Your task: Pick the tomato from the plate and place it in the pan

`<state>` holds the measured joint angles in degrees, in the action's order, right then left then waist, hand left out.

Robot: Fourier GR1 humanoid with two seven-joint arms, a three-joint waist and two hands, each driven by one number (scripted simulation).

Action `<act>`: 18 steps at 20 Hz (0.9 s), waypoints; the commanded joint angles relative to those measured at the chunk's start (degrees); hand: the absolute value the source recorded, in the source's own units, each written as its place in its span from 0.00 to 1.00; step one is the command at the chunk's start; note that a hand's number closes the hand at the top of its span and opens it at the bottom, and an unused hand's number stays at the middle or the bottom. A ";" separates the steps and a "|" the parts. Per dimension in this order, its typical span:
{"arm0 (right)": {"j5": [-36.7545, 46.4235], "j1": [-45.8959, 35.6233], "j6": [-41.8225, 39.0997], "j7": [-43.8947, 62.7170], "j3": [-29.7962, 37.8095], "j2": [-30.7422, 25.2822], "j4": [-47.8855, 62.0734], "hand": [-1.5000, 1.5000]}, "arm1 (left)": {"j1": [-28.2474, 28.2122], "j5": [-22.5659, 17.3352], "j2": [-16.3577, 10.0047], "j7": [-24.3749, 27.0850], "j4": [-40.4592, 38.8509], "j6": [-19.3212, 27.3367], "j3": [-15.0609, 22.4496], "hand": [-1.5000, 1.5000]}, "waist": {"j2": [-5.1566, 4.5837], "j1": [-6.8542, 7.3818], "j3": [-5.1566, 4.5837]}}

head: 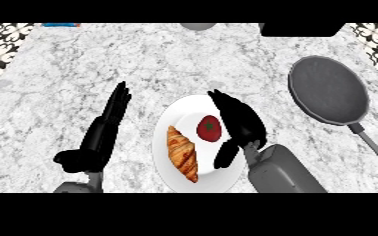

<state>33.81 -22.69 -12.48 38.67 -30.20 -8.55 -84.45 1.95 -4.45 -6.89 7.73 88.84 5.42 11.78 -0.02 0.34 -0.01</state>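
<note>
A red tomato (pixel 209 128) with a green stem spot sits on the white plate (pixel 175 115), right of a golden croissant (pixel 182 153). My right hand (pixel 240 121) hovers over the plate's right side, right next to the tomato, its fingers stretched toward the far rim and its thumb (pixel 226 155) angled down toward the near rim; the fingers are not curled round the tomato. The grey pan (pixel 328 89) lies at the right, its handle (pixel 367 136) pointing toward the near right. My left hand (pixel 103 130) rests open on the counter left of the plate, fingers straight.
A black object (pixel 303 29) sits at the far edge right of centre, a grey round thing (pixel 198 26) at the far middle, and a blue item (pixel 60 25) at the far left. Patterned tiles show at both far corners.
</note>
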 commanded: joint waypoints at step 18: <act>7.62 -1.87 0.93 -8.89 9.99 8.49 14.75 0.00 | -0.31 2.52 3.11 0.90 -1.93 -3.61 -3.84 0.50 | -0.02 -0.11 0.01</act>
<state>42.19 -21.05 -10.06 31.15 -23.37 -0.86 -74.12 1.31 -1.37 -3.96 7.14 89.17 3.14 9.37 -0.02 0.20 0.01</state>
